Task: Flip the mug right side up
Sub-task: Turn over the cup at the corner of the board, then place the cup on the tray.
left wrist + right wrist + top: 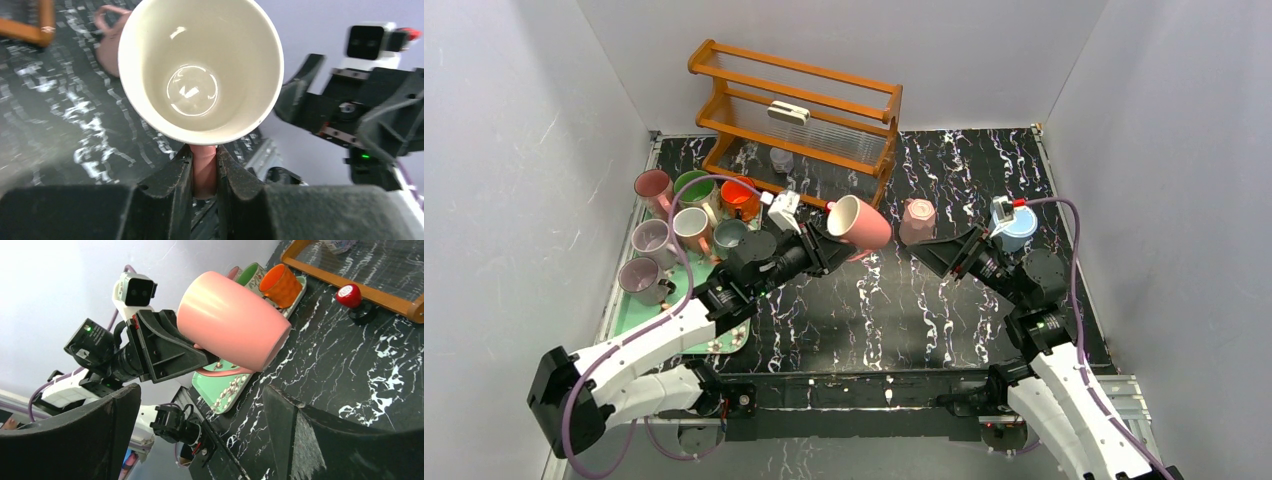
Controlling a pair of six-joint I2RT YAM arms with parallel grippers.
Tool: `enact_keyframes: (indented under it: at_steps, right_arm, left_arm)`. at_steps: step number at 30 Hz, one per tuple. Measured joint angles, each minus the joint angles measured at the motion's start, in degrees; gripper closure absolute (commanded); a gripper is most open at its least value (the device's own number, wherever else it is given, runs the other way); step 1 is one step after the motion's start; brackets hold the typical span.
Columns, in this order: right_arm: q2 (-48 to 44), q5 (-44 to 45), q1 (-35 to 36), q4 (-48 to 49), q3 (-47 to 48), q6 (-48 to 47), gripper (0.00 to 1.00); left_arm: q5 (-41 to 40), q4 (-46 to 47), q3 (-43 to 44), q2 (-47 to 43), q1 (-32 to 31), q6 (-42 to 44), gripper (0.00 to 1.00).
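Holding the glossy pink ceramic mug point(861, 223) clear of the black, white-veined tabletop point(874, 310), near the centre of the overhead view, just below the slatted wooden rack point(794, 110). Clamped on the mug's pink handle point(204, 172) with the left gripper point(204, 156), black fingers point(175, 190) shut tight on either side of it, handle on the underside. Lying roughly on its side: long axis running left to right across the overhead frame, cream mouth turned to the left and a little upward, straight back into the left wrist camera, closed base pointing to the right of the frame. Facing that base from just to the right: the right gripper point(946, 252), spread wide and carrying nothing, near the mug but not touching it. Judged from this, no need for a handover, since the left arm already has the mug; probably a further roll of the left wrist to swing the mouth fully upward, then a descent base-first onto the bare marble directly below. Worth minding a second, paler pink mug point(917, 220) standing just to the right of the held one.
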Motion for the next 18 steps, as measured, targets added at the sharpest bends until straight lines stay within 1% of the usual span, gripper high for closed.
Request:
enact_keyframes:
  at_steps: [7, 13, 15, 18]
  right_arm:
    - [0.09, 1.49, 0.00, -4.96, 1.38, -2.97, 0.01]
    - [-0.02, 2.21, 0.00, -7.65, 1.40, -4.50, 0.01]
    - [-0.11, 2.51, 0.00, -8.15, 1.40, -5.01, 0.01]
    - [-0.20, 2.91, 0.00, -8.90, 1.40, -5.22, 0.01]
  left_arm:
    - [-11.10, -15.23, 0.09, -6.05, 0.00, 3.34, 1.00]
    - [-24.63, -29.18, 0.15, -13.70, 0.00, 3.50, 1.00]
    - [-28.46, -32.13, 0.13, -16.28, 0.02, 3.08, 1.00]
    - [-36.76, -37.73, 0.13, -20.44, 0.02, 1.97, 1.00]
